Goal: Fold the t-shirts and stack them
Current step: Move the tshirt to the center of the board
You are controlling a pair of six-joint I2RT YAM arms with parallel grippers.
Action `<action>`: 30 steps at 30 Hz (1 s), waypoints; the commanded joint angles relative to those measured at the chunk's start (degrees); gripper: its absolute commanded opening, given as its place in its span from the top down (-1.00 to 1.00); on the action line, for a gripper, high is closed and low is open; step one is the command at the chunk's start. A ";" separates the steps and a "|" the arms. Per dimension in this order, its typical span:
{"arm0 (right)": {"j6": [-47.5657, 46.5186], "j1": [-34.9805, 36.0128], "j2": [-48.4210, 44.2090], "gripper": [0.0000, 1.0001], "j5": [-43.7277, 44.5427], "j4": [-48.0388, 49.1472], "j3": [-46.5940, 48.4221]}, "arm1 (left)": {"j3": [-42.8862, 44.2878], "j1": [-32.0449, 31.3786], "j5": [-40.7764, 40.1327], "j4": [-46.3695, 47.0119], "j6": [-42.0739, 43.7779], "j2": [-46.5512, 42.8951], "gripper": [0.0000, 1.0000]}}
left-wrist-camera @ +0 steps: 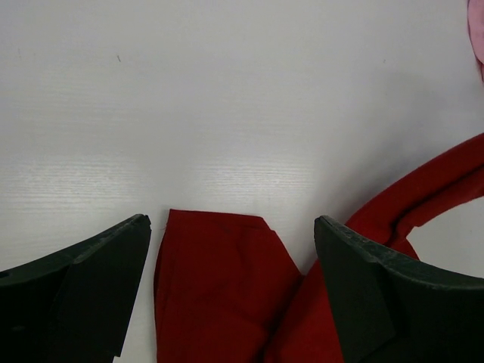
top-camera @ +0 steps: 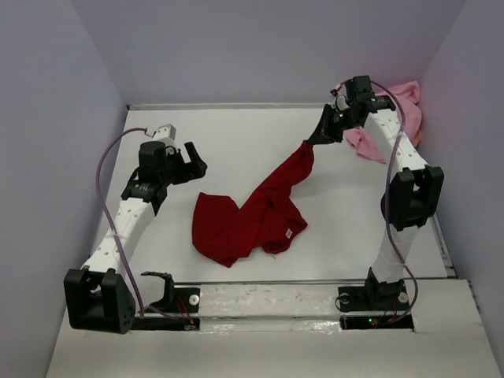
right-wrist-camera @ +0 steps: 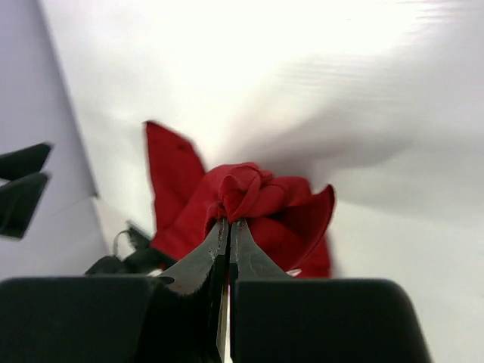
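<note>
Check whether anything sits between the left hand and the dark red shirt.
Nothing visible does: the open left hand points at the dark red shirt, whose corner shows unobstructed between its fingers.

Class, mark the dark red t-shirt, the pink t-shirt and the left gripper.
dark red t-shirt [top-camera: 236, 224]: top view, crumpled lower body.
pink t-shirt [top-camera: 409, 110]: top view, upper part of the heap.
left gripper [left-wrist-camera: 232, 221]: left wrist view, gap between its open fingers.

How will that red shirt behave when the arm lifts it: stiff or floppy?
Probably very floppy: the red shirt sags in a long drape from the right gripper down to the table. It will likely bunch rather than hold its shape, since its pinched end is already crumpled.
</note>
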 commanded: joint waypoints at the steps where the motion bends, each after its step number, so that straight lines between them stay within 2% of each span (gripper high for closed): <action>1: -7.54 0.21 6.17 0.94 10.82 -5.49 4.87 | -0.28 -0.27 1.54 0.54 0.25 -1.36 -0.98; 3: -7.64 0.21 7.14 0.72 11.27 -3.39 4.09 | -0.19 -0.27 1.72 0.54 0.25 -1.18 -0.98; 4: -7.55 0.21 7.75 0.49 10.49 -1.29 3.56 | -0.19 -0.36 1.89 0.54 0.33 -1.01 -0.98; 6: -6.94 0.21 8.46 0.25 10.04 0.66 3.38 | -0.10 -0.36 2.25 0.63 0.51 -0.75 -0.98; 7: -6.59 0.21 9.50 0.01 9.69 1.36 4.16 | -0.01 -0.36 2.42 0.54 0.86 -0.40 -0.98; 10: -6.50 0.21 11.09 -0.05 10.12 1.89 6.18 | 0.42 -0.53 3.56 0.19 1.47 1.27 -0.98; 11: -6.58 0.21 10.92 -0.21 10.74 2.25 6.19 | 0.60 -0.62 3.83 -0.07 1.56 1.63 -0.98; 13: -7.11 0.21 10.40 -0.24 10.83 3.74 5.75 | 0.95 -0.88 4.35 -0.25 1.91 2.76 -0.98; 15: -8.08 -0.40 9.34 -0.47 12.32 5.32 4.79 | 1.39 -1.32 5.23 -0.86 2.70 3.47 -0.98; 17: -8.69 -1.28 9.16 -0.48 12.07 4.28 4.35 | 2.09 -1.85 5.94 -1.48 3.41 4.44 -0.98; 20: -8.34 -5.40 6.89 -0.47 9.43 4.87 -2.83 | 3.49 -3.43 6.90 -2.35 4.64 6.36 -0.98; 22: -7.99 -6.64 1.99 -0.47 7.24 8.56 -10.21 | 4.38 -4.57 6.82 -2.97 4.64 7.69 -0.98; 23: -7.03 -7.17 0.48 -0.47 5.40 13.01 -17.90 | 4.90 -5.01 6.82 -3.15 4.55 9.00 -0.98; 26: -5.10 -7.70 -3.22 -0.46 3.46 18.48 -28.22 | 5.34 -6.50 6.99 -2.54 3.85 10.85 -0.98; 30: -1.93 -7.70 -5.34 -0.44 0.11 24.82 -35.98 | 6.40 -8.62 6.29 -2.36 3.59 12.44 -0.98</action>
